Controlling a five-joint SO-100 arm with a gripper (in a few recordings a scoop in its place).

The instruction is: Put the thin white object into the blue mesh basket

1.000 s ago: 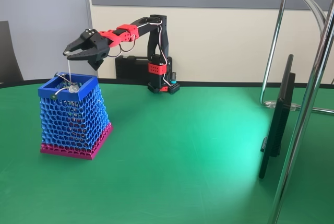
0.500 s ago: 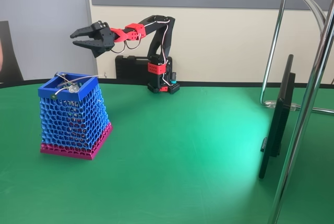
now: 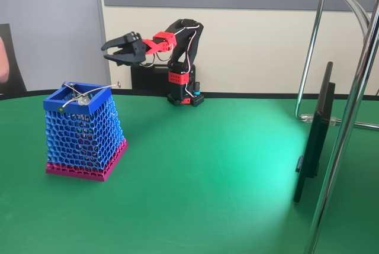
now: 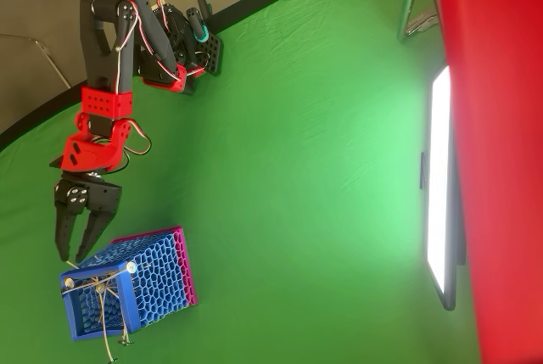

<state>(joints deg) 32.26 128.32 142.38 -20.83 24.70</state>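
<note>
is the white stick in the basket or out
Partly in: the white stick lies across the basket rim, one end poking past it. The hand is open, clear.

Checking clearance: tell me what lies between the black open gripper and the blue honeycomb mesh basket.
Nothing. In the fixed view only air and the wall behind separate the gripper from the basket; the thin white stick rests across its rim.

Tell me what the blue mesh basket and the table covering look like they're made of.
The blue mesh basket looks like matte plastic, probably 3D-printed: regular honeycomb walls, solid rim, pink base band. The table covering looks like green felt or a similar cloth: dull, finely textured, with only a soft glow of light.
</note>
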